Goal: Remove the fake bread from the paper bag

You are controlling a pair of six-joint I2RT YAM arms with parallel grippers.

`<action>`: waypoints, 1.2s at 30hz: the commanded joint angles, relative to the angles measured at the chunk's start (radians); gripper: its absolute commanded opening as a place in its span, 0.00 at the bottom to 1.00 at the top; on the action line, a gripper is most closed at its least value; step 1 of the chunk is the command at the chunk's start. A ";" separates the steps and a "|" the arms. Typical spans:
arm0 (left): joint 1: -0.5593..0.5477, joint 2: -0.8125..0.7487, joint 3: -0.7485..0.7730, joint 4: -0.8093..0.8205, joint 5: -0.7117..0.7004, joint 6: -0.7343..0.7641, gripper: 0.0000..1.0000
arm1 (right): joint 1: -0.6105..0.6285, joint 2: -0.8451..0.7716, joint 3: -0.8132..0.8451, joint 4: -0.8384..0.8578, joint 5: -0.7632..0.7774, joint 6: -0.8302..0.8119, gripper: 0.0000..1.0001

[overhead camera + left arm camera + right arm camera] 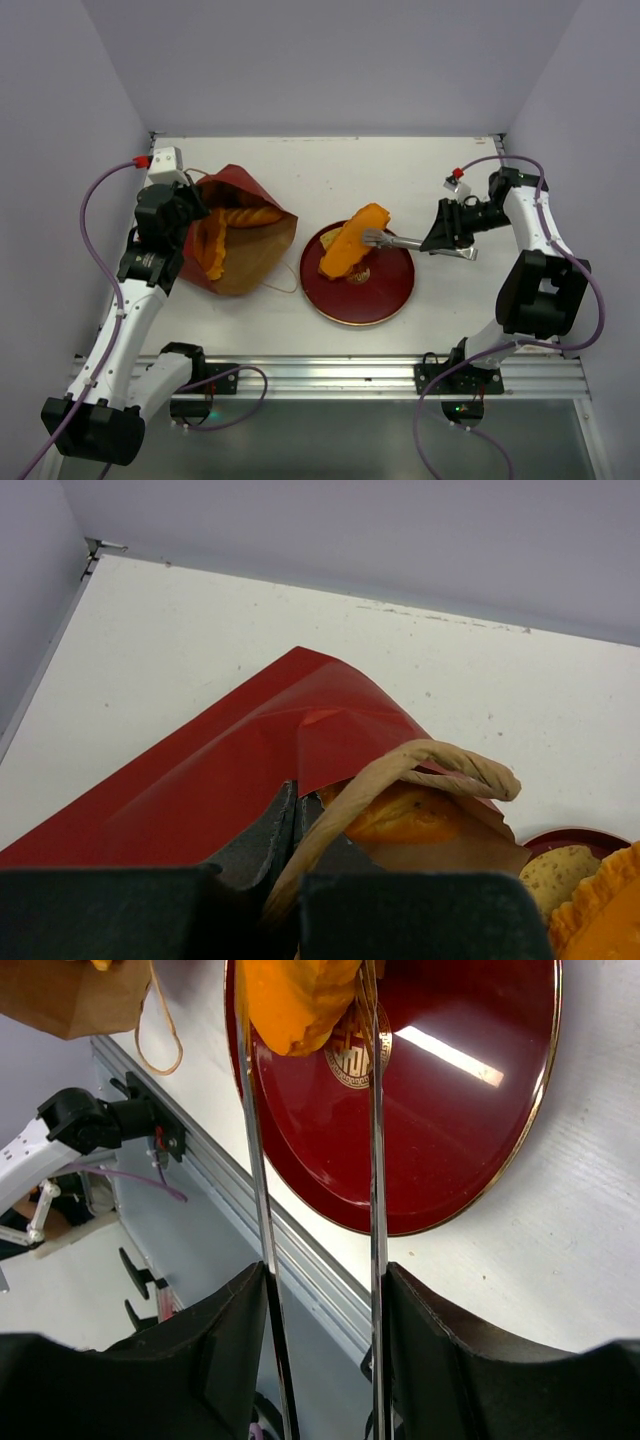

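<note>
The paper bag [245,255] lies on its side at the left, its mouth facing the red plate [385,290]. Orange fake bread [212,245] shows inside it. My left gripper [190,215] is shut on the bag's red wall [200,780] at the rim, with the cord handle [440,765] looped over a loaf [420,815]. My right gripper [325,1290] is half open around metal tongs [375,1160]. The tong tips sit either side of an orange loaf [352,243] lying on the plate [450,1130]. A pale bun [555,875] also lies on the plate.
The table's metal front rail [330,375] runs along the near edge. Pale lavender walls close in the back and both sides. A loose cord handle [285,285] trails from the bag toward the plate.
</note>
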 commanded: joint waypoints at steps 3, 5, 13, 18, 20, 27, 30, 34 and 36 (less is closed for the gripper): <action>0.002 -0.029 0.003 0.080 0.014 -0.017 0.00 | -0.007 0.010 0.020 -0.007 -0.054 -0.034 0.55; 0.002 -0.032 0.003 0.078 0.014 -0.015 0.00 | -0.010 0.011 0.009 -0.007 -0.048 -0.037 0.56; 0.002 -0.034 0.004 0.077 0.018 -0.017 0.00 | -0.028 0.002 0.001 -0.003 -0.011 -0.036 0.61; 0.002 -0.034 0.004 0.078 0.020 -0.018 0.00 | -0.031 0.019 0.001 0.006 0.030 -0.022 0.62; 0.002 -0.035 0.003 0.077 0.023 -0.020 0.00 | -0.033 0.016 -0.006 0.017 0.041 -0.018 0.62; 0.002 -0.035 -0.002 0.083 0.026 -0.022 0.00 | -0.034 0.002 -0.037 0.029 0.047 -0.027 0.59; 0.002 -0.035 0.000 0.081 0.027 -0.025 0.00 | -0.036 0.003 -0.040 0.026 0.044 -0.034 0.58; 0.002 -0.038 -0.002 0.080 0.026 -0.023 0.00 | -0.034 -0.001 -0.035 0.020 0.040 -0.045 0.58; 0.002 -0.038 -0.002 0.080 0.027 -0.025 0.00 | -0.036 -0.001 -0.034 0.019 0.037 -0.051 0.58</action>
